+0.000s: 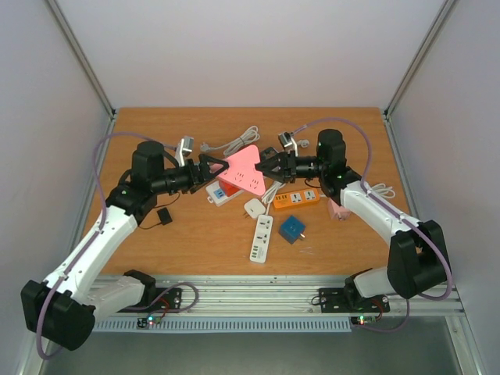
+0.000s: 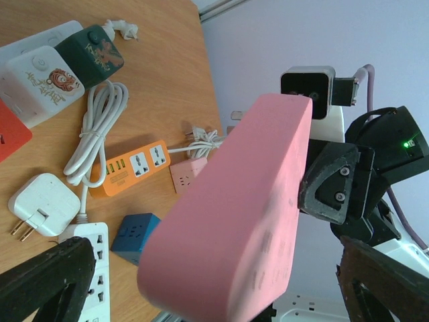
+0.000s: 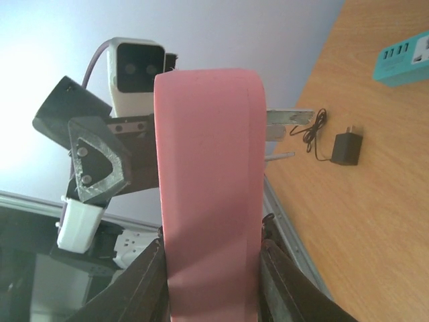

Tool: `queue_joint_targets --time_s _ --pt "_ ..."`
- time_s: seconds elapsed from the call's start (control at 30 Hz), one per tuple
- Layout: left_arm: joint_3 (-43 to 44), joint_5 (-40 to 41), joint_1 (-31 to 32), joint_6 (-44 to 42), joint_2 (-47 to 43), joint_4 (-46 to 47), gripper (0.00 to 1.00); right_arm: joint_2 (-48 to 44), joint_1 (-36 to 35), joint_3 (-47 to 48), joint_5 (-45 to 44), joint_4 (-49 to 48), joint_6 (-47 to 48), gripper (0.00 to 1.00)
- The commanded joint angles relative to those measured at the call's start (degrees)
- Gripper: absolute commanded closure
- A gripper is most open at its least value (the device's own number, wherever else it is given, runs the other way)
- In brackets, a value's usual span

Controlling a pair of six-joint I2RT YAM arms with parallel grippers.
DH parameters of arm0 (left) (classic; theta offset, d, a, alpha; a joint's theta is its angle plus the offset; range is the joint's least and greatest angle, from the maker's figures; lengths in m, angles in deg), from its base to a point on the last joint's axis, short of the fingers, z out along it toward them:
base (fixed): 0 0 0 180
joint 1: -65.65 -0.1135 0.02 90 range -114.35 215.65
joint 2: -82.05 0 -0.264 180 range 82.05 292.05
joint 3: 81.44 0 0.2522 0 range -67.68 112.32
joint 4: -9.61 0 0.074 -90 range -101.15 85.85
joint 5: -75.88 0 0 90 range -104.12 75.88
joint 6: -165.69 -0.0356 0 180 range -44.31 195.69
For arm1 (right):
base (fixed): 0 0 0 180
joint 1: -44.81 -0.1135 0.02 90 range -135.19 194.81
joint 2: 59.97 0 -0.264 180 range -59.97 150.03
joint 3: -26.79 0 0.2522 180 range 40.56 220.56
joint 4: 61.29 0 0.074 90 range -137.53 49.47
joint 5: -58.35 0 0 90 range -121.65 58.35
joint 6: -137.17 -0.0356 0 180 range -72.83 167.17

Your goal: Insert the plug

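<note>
Pink power strip (image 1: pixel 244 170) held in air above counter (image 1: pixel 195 242), midway between both arms. Long axis runs left-right, one end toward each tool; socket face tilted up toward overhead camera. Right tool (image 1: pixel 264 170) clamped on right end, fingers pressed against opposite sides. Left tool (image 1: pixel 212 166) spread wide, fingers flanking left end, contact not discernible. Directly below on counter: white plug adapter (image 1: pixel 254 207), orange strip (image 1: pixel 297 199), white strip (image 1: pixel 262 238), blue cube adapter (image 1: pixel 293 228). Black charger (image 1: pixel 164 216) lies well apart, near left arm.
</note>
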Motion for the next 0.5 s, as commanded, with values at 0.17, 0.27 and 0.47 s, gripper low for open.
queue_joint_targets --time_s 0.17,0.27,0.47 --pt "2.09 -5.8 -0.21 -1.04 1.3 2.26 0.07 -0.28 -0.6 3.0 6.46 -5.39 -2.95 0.9" --pt "2.54 -8.78 -0.23 -1.13 1.23 3.08 0.13 -0.08 -0.6 3.07 8.62 -8.17 -4.47 0.9" --pt "2.52 -12.0 -0.32 -0.83 0.92 2.6 0.41 0.14 -0.6 2.7 11.19 -14.13 -8.31 0.9"
